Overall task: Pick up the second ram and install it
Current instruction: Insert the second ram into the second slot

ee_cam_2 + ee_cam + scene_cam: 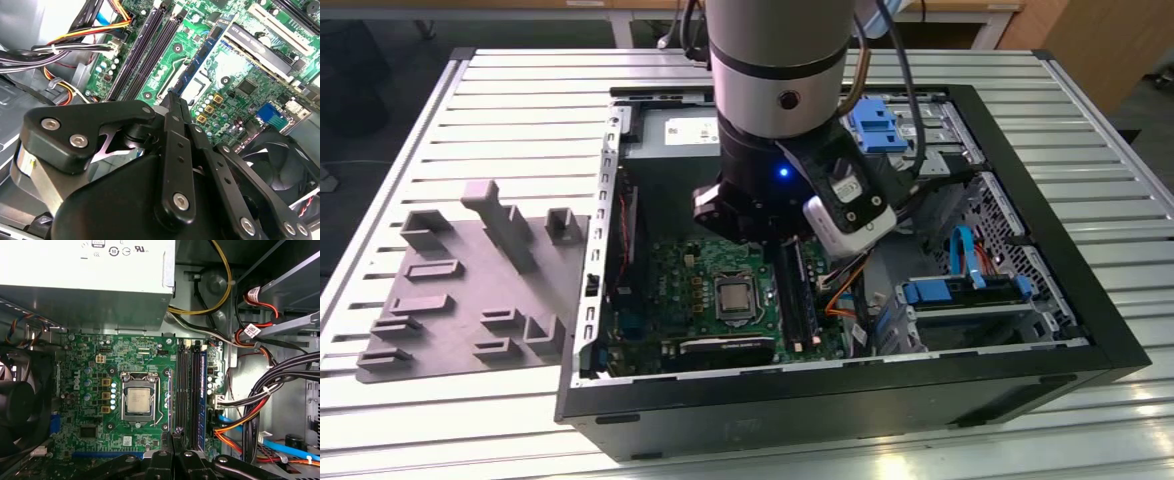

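The hand is clenched on the second ram. In the second wrist view its black fingers meet on the stick, which runs out from between them edge-on as a thin dark-blue strip. In the first wrist view the same strip hangs beside the long black memory slots, roughly parallel to them. It falls on the processor side of the slots in both wrist views, so I judge it raised above the board and not seated. Whether any slot is filled I cannot tell.

Beside the slots the processor sits in its socket on the green motherboard. On the slots' other side lie black, orange and yellow cables.

In the exterior view the arm reaches into the open computer case on the slatted worktop. A grey fixture lies at nine o'clock of the case, and blue drive brackets sit at about one o'clock of the hand.

The likeliest trouble is misalignment: a stick that comes down skewed, or with its notch off the slot's key, would jam or bend. Uneven pressure could seat one end only. The narrow grip could let the stick pivot, and the nearby cables could foul it.

As for writing, the grey power supply bears a white label with symbols and print. The board has white lettering near the socket, and white tags hang on the cables.
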Robot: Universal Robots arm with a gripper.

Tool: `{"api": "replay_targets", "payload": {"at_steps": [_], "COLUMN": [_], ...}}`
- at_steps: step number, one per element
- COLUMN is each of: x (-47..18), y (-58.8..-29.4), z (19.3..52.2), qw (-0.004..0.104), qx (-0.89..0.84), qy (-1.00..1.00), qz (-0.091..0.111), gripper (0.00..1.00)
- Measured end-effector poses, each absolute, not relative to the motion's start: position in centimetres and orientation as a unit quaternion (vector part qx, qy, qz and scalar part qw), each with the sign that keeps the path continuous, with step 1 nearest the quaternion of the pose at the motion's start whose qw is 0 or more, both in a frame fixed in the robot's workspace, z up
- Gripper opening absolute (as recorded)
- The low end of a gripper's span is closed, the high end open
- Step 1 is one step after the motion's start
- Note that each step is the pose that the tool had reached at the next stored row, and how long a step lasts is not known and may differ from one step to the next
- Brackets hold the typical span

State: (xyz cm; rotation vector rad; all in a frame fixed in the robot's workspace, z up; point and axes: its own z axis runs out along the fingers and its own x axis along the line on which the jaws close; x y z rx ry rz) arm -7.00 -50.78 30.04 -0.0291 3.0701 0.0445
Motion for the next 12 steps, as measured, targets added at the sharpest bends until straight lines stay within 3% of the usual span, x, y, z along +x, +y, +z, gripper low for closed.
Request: {"api": "replay_targets", "payload": {"at_steps": [12], "x": [-6.73], "y": [-50.78], "z": [29.68], "qw": [0.036], "qx": [-0.008], "qy": [0.999], "qz": [0.014], "gripper": [0.12]}}
